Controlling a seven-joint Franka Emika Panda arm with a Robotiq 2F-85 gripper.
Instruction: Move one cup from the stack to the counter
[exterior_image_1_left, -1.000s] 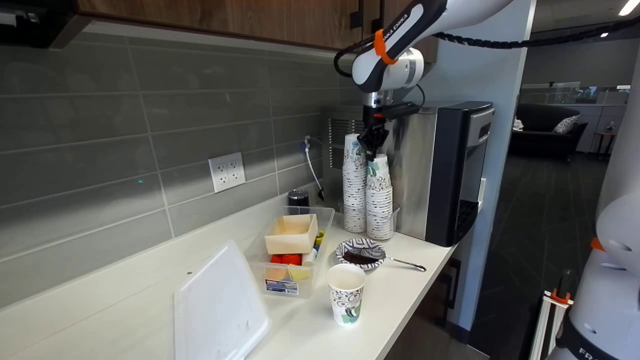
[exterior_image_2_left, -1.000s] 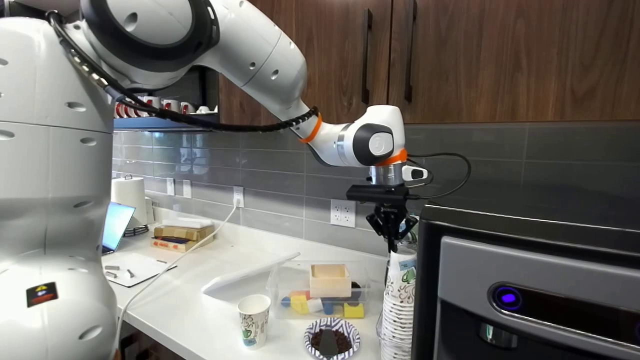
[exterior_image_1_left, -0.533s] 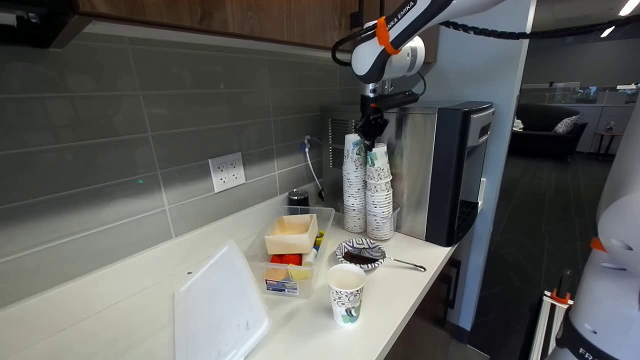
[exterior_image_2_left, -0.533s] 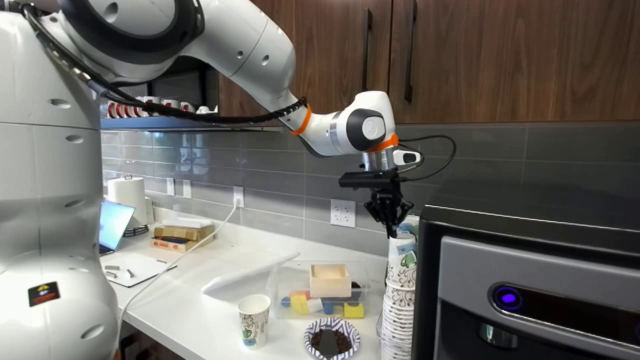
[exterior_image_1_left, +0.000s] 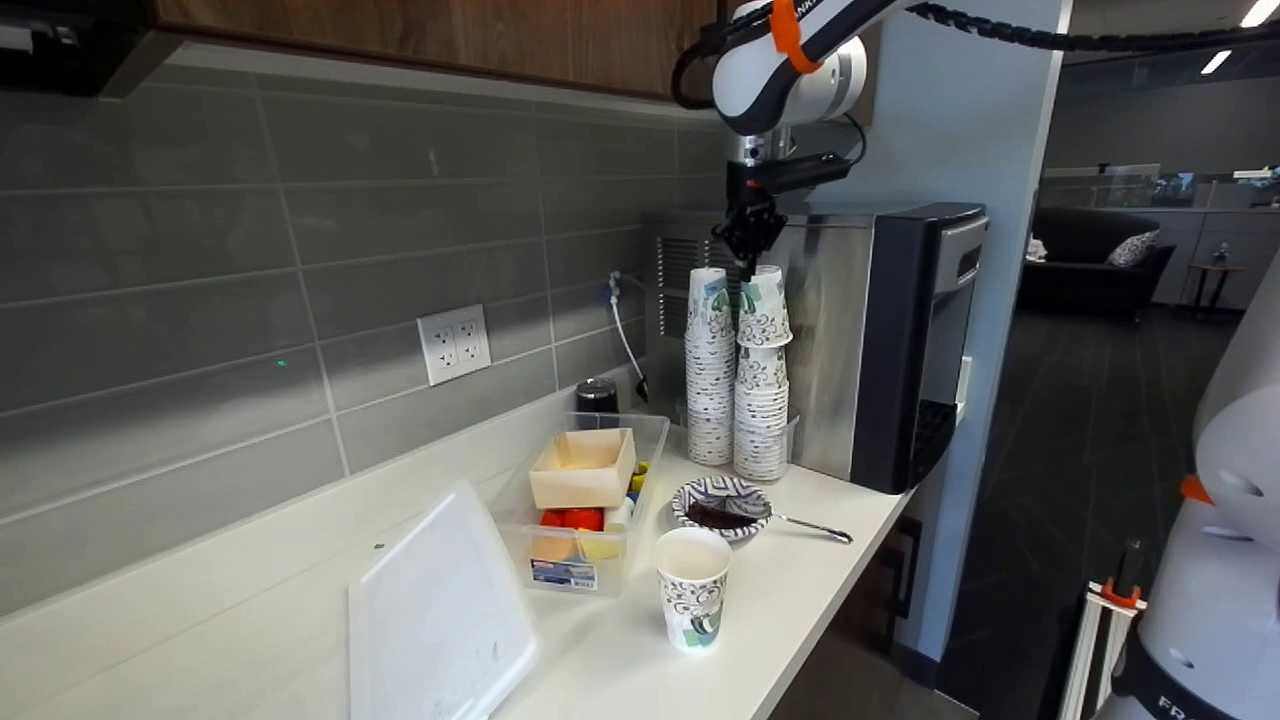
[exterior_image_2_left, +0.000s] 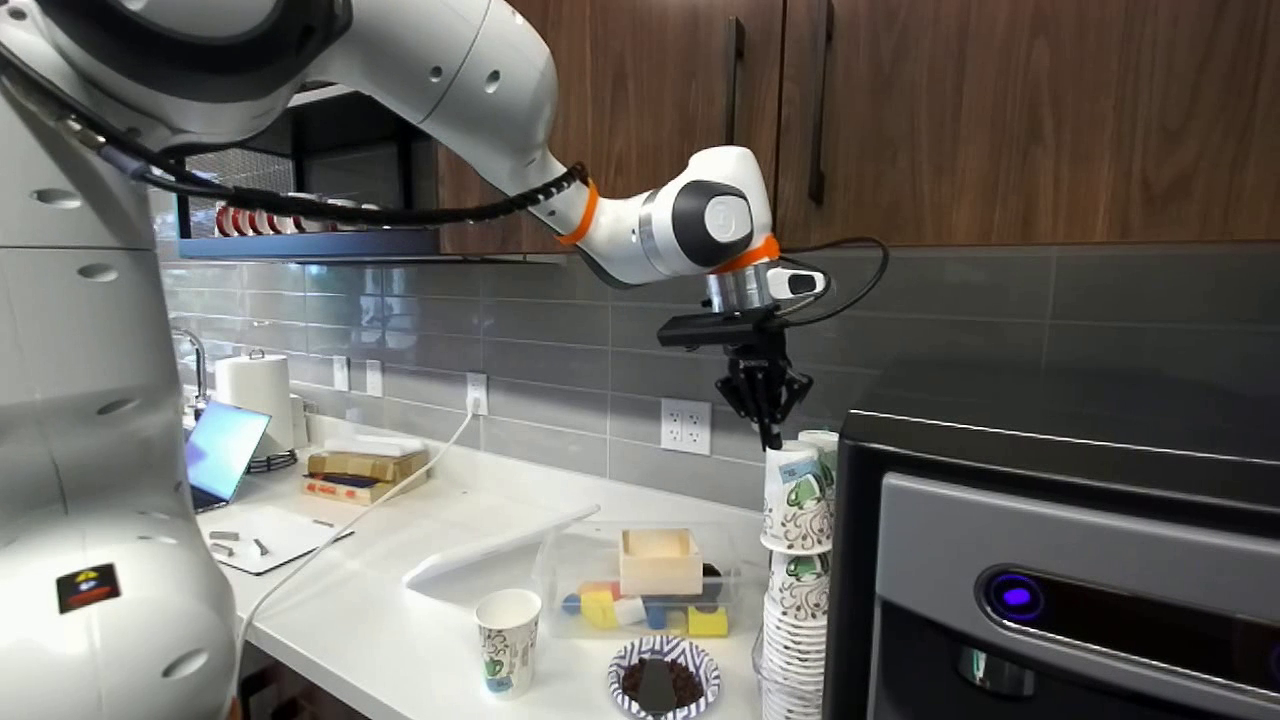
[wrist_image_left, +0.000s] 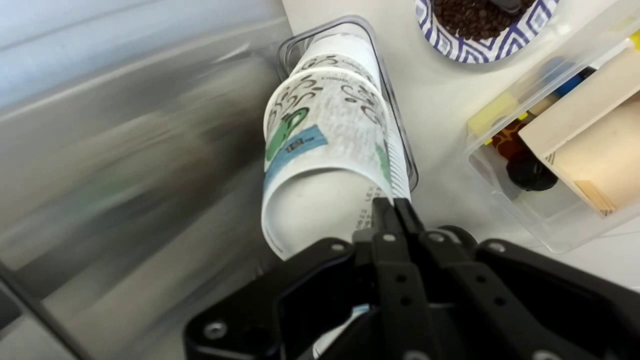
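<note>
The green-marked white paper cup (exterior_image_1_left: 764, 310) is upside down, well above the flat, pale counter (exterior_image_1_left: 768, 585).

I count one cup (wrist_image_left: 327, 135) pinched in my fingers (wrist_image_left: 395, 262) and two cup stacks (exterior_image_1_left: 709, 400) close by them. On the counter (exterior_image_1_left: 600, 675), well below the fingers, I make out one loose cup (exterior_image_1_left: 695, 605), one bowl (wrist_image_left: 462, 54), one clear bin (exterior_image_1_left: 612, 573) carrying one wooden box (exterior_image_1_left: 578, 490), and, farther off, one laptop (exterior_image_2_left: 225, 445).

Dispenser (exterior_image_2_left: 1060, 555): beside the gripper (exterior_image_2_left: 770, 442)
Patterned bowl (wrist_image_left: 460, 48): lower than it, holding beans (wrist_image_left: 467, 22)
Clear bin (exterior_image_1_left: 612, 578): lower too
Cabinets (exterior_image_2_left: 930, 120): above it
</note>
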